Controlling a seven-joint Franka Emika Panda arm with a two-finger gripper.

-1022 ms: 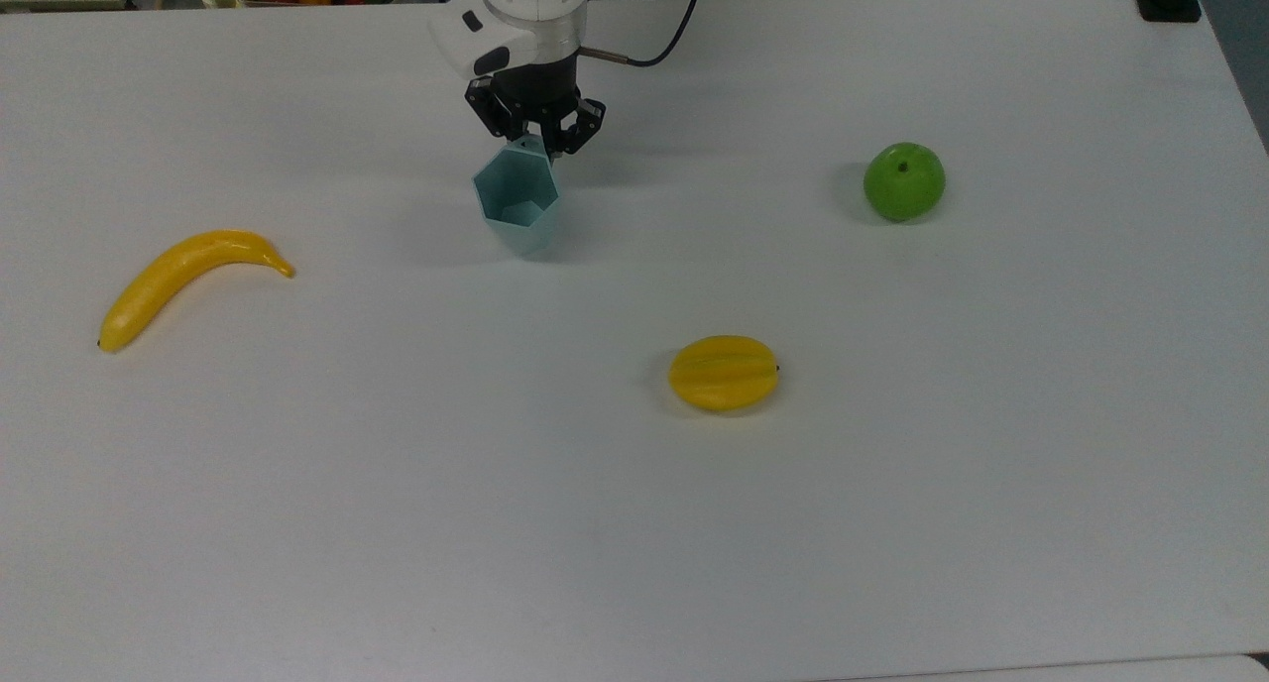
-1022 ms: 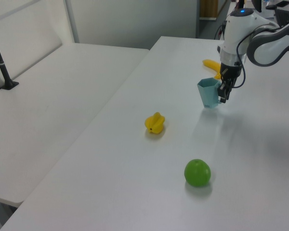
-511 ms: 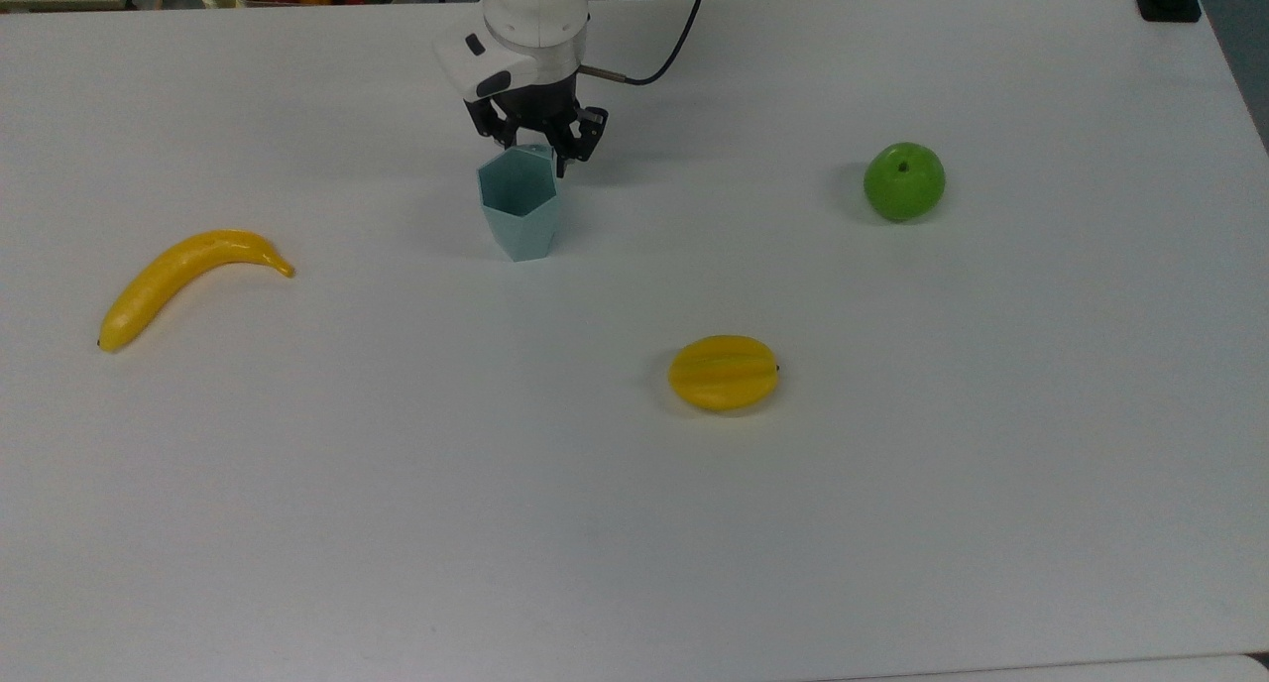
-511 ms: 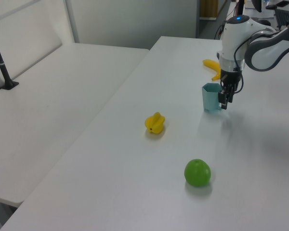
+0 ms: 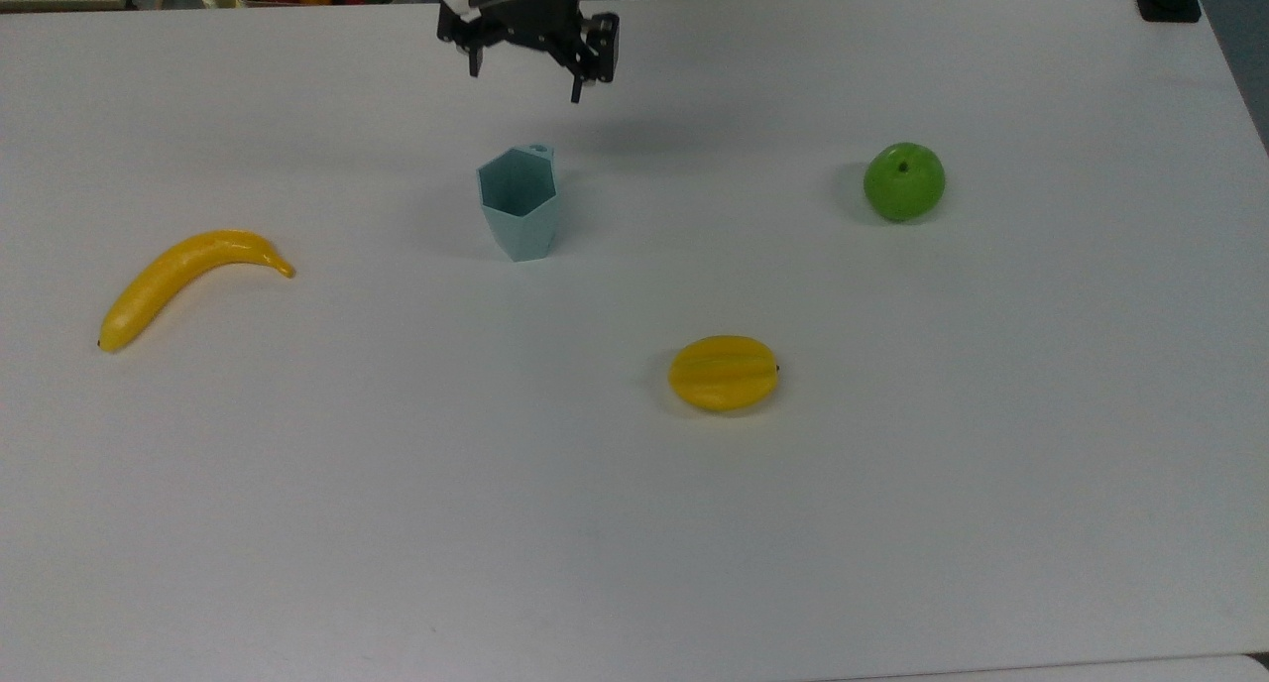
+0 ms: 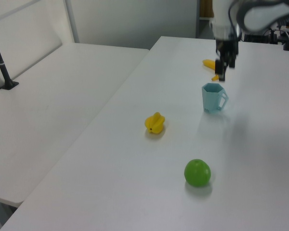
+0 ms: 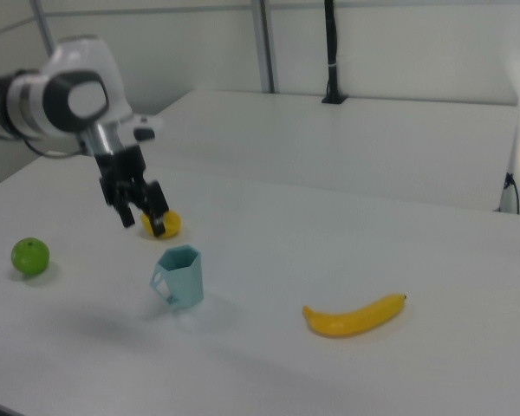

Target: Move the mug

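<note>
Top view, going L to R: banana [image 5: 183, 278] lies at mid-left of frame on the white table [image 5: 892, 523], curved, stem end pointing toward frame centre. Next, the mug [image 5: 519, 202] stands upright in upper-centre of frame, hexagonal rim open to the camera, small tab handle on its far side toward top edge. Gripper [image 5: 525, 70] hangs at top edge of frame, just above and beyond the mug in the pic, clear of it, nothing betw the fingers; they're spread wide, one fingertip [image 5: 577, 91] lower right, the other nearer upper left. Its shadow falls on the table right of the mug. Yellow ribbed fruit [image 5: 724, 372] sits right of centre, lower than the mug, well apart from it. Green apple [image 5: 903, 180] is in upper right, stem dimple up.

Left view, L to R: yellow ribbed fruit [image 6: 155, 122] mid-frame, green apple [image 6: 197, 173] lower centre-right, mug [image 6: 213, 97] upper right w/ handle on the left view's right side, banana [image 6: 211, 66] partly seen beyond it, gripper [image 6: 223, 68] raised over the table above the mug, not touching.

Right view, L to R: green apple [image 7: 29, 256] far left, gripper [image 7: 141, 217] left of centre, fingers apart and empty, yellow ribbed fruit [image 7: 163, 224] just behind it, mug [image 7: 179, 276] below it on the table, upright, banana [image 7: 354, 317] lower right
</note>
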